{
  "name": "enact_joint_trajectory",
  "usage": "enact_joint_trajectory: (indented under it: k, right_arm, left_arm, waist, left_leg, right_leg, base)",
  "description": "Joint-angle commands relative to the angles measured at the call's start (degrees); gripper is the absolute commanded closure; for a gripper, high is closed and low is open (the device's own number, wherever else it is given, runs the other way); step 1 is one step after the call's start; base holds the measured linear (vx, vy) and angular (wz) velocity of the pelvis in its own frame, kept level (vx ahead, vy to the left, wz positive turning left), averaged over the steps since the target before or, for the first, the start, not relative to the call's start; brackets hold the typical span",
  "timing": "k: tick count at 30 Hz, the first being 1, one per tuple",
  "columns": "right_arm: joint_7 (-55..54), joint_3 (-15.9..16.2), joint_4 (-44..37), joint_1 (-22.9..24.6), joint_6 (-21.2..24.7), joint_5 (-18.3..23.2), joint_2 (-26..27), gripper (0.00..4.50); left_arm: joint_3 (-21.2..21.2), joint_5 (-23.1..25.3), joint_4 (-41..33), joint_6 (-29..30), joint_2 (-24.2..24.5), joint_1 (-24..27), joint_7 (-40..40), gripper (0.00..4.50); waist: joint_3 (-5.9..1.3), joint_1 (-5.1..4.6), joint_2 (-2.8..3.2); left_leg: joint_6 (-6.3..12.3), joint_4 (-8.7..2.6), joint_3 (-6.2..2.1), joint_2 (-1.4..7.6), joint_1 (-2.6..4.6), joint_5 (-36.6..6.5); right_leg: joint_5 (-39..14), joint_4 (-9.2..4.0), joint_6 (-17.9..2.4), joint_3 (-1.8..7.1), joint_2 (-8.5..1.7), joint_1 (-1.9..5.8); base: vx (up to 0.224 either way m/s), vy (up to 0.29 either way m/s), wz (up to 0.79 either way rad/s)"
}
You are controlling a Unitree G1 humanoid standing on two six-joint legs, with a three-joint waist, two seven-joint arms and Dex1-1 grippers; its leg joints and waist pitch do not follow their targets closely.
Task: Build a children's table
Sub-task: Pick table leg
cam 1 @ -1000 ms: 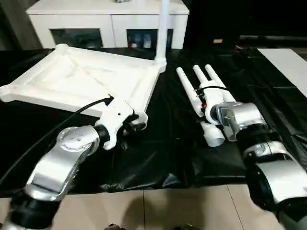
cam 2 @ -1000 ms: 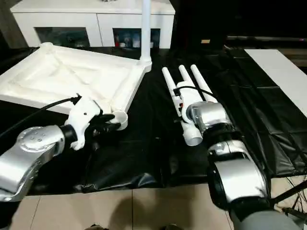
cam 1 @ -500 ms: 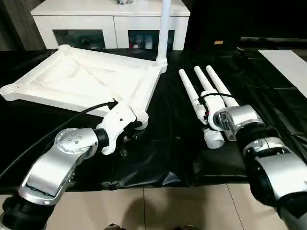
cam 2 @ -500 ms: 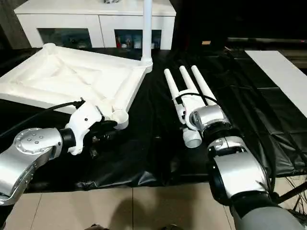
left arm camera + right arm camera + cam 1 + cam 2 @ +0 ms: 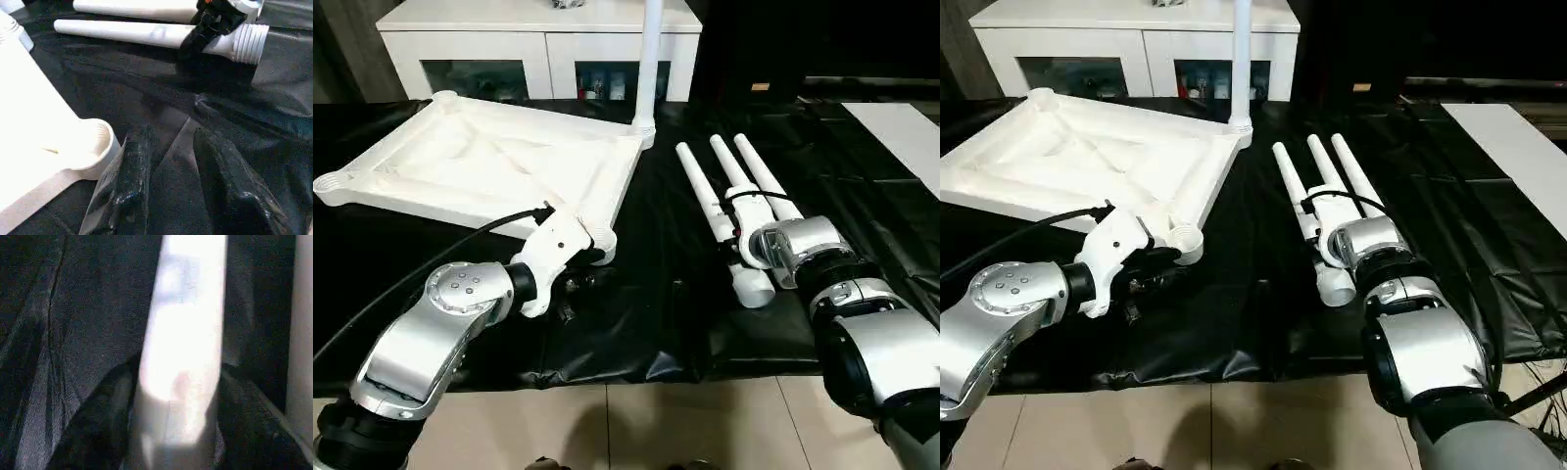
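On black cover, 3 legs [image 5: 724, 211] lying parallel, narrow ends toward cabinet [image 5: 538, 44]

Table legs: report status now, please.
Right pincer around one lying leg. Left pincer open, empty, beside tabletop corner socket. One leg already standing.

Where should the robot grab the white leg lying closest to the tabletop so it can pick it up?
Probably on the thick part of the nearest leg, just above its threaded end, coming straight down with one finger each side. It lies flat on the black cover, and the next leg lies close beside it, so a sideways approach looks crowded.
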Motion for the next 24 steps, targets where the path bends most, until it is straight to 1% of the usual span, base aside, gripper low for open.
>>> enact_joint_trajectory:
  k: [1, 3, 4, 5, 6, 8, 9, 10, 11, 12, 13, 14, 15, 16, 17, 18, 19, 20, 21, 22, 23, 24]
  right_arm:
    - [-1.1, -1.3, 0.9, 0.1, -0.1, 0.8, -0.4, 2.28]
    - [-1.7, -2.5, 1.0, 0.1, -0.4, 1.7, -0.6, 2.49]
    - [-2.0, -3.0, 1.0, 0.1, -0.5, 2.1, -0.6, 2.53]
    - [-2.6, -4.6, 0.8, 0.3, -0.9, 3.1, -0.8, 2.61]
    - [-3.4, -6.1, 0.6, 0.4, -1.1, 4.2, -1.1, 2.61]
    - [-4.4, -7.8, -1.1, 0.9, -0.7, 5.5, -1.7, 2.65]
    - [-4.3, -8.2, -2.5, 1.2, -0.6, 5.9, -2.0, 2.66]
    - [-4.3, -8.4, -3.3, 1.4, -0.4, 6.1, -2.2, 2.66]
    - [-4.3, -8.4, -3.5, 1.4, -0.4, 6.2, -2.2, 2.67]
    - [-3.7, -9.2, -5.6, 1.8, 0.6, 7.0, -2.4, 2.67]
    - [-3.6, -9.3, -6.2, 1.9, 0.9, 7.1, -2.4, 2.67]
    - [-2.6, -10.0, -11.2, 2.9, 3.3, 7.9, -2.9, 2.67]
    - [-2.6, -10.0, -11.2, 2.9, 3.3, 7.9, -2.9, 2.67]
    - [-1.1, -10.9, -15.8, 4.1, 4.8, 9.3, -3.1, 2.67]
    - [4.3, -12.7, -28.2, 7.9, 6.2, 14.3, -3.3, 2.67]
    - [4.3, -12.7, -28.2, 7.9, 6.2, 14.3, -3.3, 2.67]
    - [7.1, -13.6, -32.9, 9.5, 6.1, 17.0, -3.2, 2.67]
    - [12.5, -15.0, -40.6, 12.6, 5.3, 22.7, -3.0, 2.68]
    - [16.3, -16.1, -45.0, 14.7, 5.6, 26.9, -3.0, 2.68]
    - [20.2, -16.8, -49.0, 17.1, 6.4, 31.0, -3.2, 2.68]
    - [22.5, -17.1, -51.1, 18.5, 7.1, 33.2, -3.3, 2.68]
    - [24.1, -16.8, -52.4, 19.7, 7.5, 34.1, -3.6, 2.68]
  left_arm:
    - [-0.3, 0.3, -0.9, 0.2, 0.1, -0.8, 0.3, 2.88]
    - [-0.2, 0.3, -0.7, 0.3, -0.1, -0.9, 0.6, 2.88]
    - [-0.1, 0.2, -0.6, 0.4, -0.2, -1.0, 0.6, 2.71]
    - [0.4, -0.2, -0.4, 0.7, -0.6, -1.2, 1.0, 2.54]
    - [0.9, -0.6, -0.2, 1.1, -1.0, -1.4, 1.4, 2.54]
    - [2.2, -1.6, -0.1, 1.7, -2.1, -2.1, 2.0, 2.54]
    - [2.9, -1.9, 0.1, 1.7, -2.7, -2.5, 2.5, 2.48]
    - [3.3, -2.1, 0.2, 1.6, -3.0, -2.7, 2.7, 2.48]
    - [3.4, -2.1, 0.2, 1.6, -3.1, -2.8, 2.8, 2.15]
    - [4.2, -2.2, 0.6, 1.6, -3.8, -3.2, 3.7, 2.12]
    - [4.4, -2.3, 0.7, 1.6, -4.0, -3.4, 3.8, 2.17]
    - [6.0, -2.8, 1.4, 1.3, -5.5, -4.3, 5.3, 2.14]
    - [6.0, -2.8, 1.4, 1.3, -5.5, -4.3, 5.3, 2.00]
    - [7.4, -3.4, 2.0, 1.8, -7.0, -5.2, 6.8, 2.00]
    - [11.8, -6.4, 3.2, 3.4, -11.8, -7.8, 10.3, 1.75]
    - [11.8, -6.4, 3.2, 3.4, -11.8, -7.8, 10.3, 1.75]
    - [13.4, -7.7, 3.6, 4.5, -13.6, -8.9, 11.5, 1.75]
    - [15.9, -10.6, 4.2, 6.0, -16.7, -10.7, 13.0, 1.63]
    - [17.4, -12.7, 4.7, 7.0, -18.7, -11.9, 13.7, 1.50]
    - [18.9, -15.3, 5.3, 7.9, -20.9, -13.2, 14.2, 1.50]
    - [19.6, -16.9, 5.7, 8.4, -22.1, -14.0, 14.5, 1.31]
    - [20.3, -18.7, 6.0, 8.9, -23.1, -14.7, 14.2, 1.31]
  waist:
    - [-4.10, 0.09, 0.06]
    - [-4.06, 0.08, 0.04]
    - [-4.10, 0.09, -0.10]
    - [-4.06, 0.09, 0.01]
    - [-4.09, 0.07, -0.15]
    - [-4.12, 0.09, -0.07]
    - [-4.17, 0.13, -0.26]
    - [-4.18, 0.16, -0.29]
    - [-4.29, 0.17, -0.36]
    - [-4.25, 0.14, -0.38]
    - [-4.24, 0.16, -0.40]
    - [-4.16, 0.16, -0.48]
    - [-4.16, 0.16, -0.48]
    - [-4.35, 0.13, -0.57]
    - [-4.33, 0.42, -0.69]
    - [-4.37, 0.62, -0.69]
    - [-4.62, 0.71, -0.66]
    - [-4.43, 0.76, -0.42]
    - [-4.42, 1.01, -0.57]
    - [-4.68, 1.37, -0.69]
    - [-4.63, 1.68, -0.84]
    - [-4.59, 1.71, -0.88]
  left_leg:
    - [-1.73, -3.76, 0.19, 0.45, 0.75, -14.7]
    - [-1.68, -3.75, 0.20, 0.43, 0.77, -15.1]
    - [-1.64, -3.72, 0.22, 0.43, 0.80, -15.1]
    - [-1.71, -3.73, 0.21, 0.44, 0.83, -15.1]
    - [-1.73, -3.68, 0.26, 0.44, 0.88, -15.2]
    - [-1.75, -3.66, 0.23, 0.37, 0.79, -15.0]
    - [-1.67, -3.61, 0.28, 0.38, 0.78, -14.7]
    - [-1.46, -3.57, 0.33, 0.33, 0.71, -14.1]
    - [-1.29, -3.53, 0.29, 0.27, 0.57, -13.2]
    - [-1.18, -3.55, 0.30, 0.24, 0.50, -13.0]
    - [-1.07, -3.53, 0.34, 0.25, 0.53, -12.9]
    - [-0.83, -3.49, 0.39, 0.12, 0.46, -12.6]
    - [-0.83, -3.49, 0.39, 0.12, 0.46, -12.6]
    - [-0.77, -3.47, 0.29, 0.21, 0.38, -12.0]
    - [-0.17, -3.42, 0.51, 0.24, 0.51, -11.5]
    - [0.05, -3.32, 0.50, 0.26, 0.53, -11.0]
    - [0.26, -3.36, 0.33, 0.40, 0.64, -10.5]
    - [0.94, -3.43, 0.45, 0.24, 0.40, -10.6]
    - [1.37, -3.34, 0.55, 0.31, 0.54, -10.7]
    - [2.42, -3.35, 0.30, 0.48, 0.56, -9.5]
    - [3.33, -3.36, 0.37, 0.47, 0.49, -8.8]
    - [3.51, -3.33, 0.46, 0.46, 0.56, -8.9]
  right_leg:
    - [-15.1, -3.52, -11.9, 1.91, -2.42, 2.93]
    - [-15.6, -3.55, -11.9, 1.89, -2.40, 2.89]
    - [-15.9, -3.57, -11.7, 1.90, -2.43, 2.89]
    - [-16.1, -3.58, -11.6, 1.91, -2.44, 2.86]
    - [-16.2, -3.62, -11.4, 1.90, -2.40, 2.85]
    - [-16.2, -3.60, -11.3, 1.84, -2.38, 2.90]
    - [-15.8, -3.58, -11.2, 1.85, -2.36, 2.91]
    - [-15.2, -3.62, -11.1, 1.86, -2.28, 2.96]
    - [-14.5, -3.41, -11.2, 1.82, -2.30, 3.13]
    - [-14.3, -3.44, -11.1, 1.80, -2.22, 3.15]
    - [-14.3, -3.51, -11.0, 1.82, -2.23, 3.12]
    - [-14.5, -3.63, -10.6, 1.83, -2.10, 3.24]
    - [-14.5, -3.63, -10.6, 1.83, -2.10, 3.24]
    - [-14.3, -3.46, -10.5, 1.81, -2.21, 3.29]
    - [-12.9, -3.75, -9.7, 2.02, -2.12, 3.54]
    - [-12.3, -3.74, -9.6, 2.04, -2.14, 3.54]
    - [-11.8, -3.48, -10.0, 1.93, -2.25, 3.50]
    - [-11.5, -3.69, -10.1, 1.93, -2.14, 3.69]
    - [-11.2, -3.94, -9.8, 2.03, -2.20, 3.69]
    - [-9.6, -3.55, -10.4, 1.96, -2.30, 3.86]
    - [-9.4, -3.64, -11.5, 1.86, -2.24, 3.70]
    - [-9.9, -3.80, -11.7, 1.86, -2.20, 3.61]
  base:
    - [0.000, 0.000, 0.00]
    - [0.000, 0.000, 0.00]
    - [0.000, 0.000, 0.00]
    - [0.000, 0.000, 0.00]
    - [0.000, 0.000, 0.00]
    - [0.000, 0.000, 0.00]
    - [0.000, 0.000, 0.00]
    - [0.000, 0.000, 0.00]
    - [0.000, 0.000, 0.00]
    - [0.000, 0.000, 0.00]
    - [0.000, 0.000, 0.00]
    - [0.000, 0.000, 0.00]
    - [0.000, 0.000, 0.00]
    - [0.000, 0.000, 0.00]
    - [0.000, 0.000, 0.00]
    - [0.000, 0.000, 0.00]
    - [0.000, 0.000, 0.00]
    - [0.000, 0.000, 0.00]
    - [0.000, 0.000, 0.00]
    - [0.000, 0.000, 0.00]
    - [0.000, 0.000, 0.00]
    - [0.000, 0.000, 0.00]
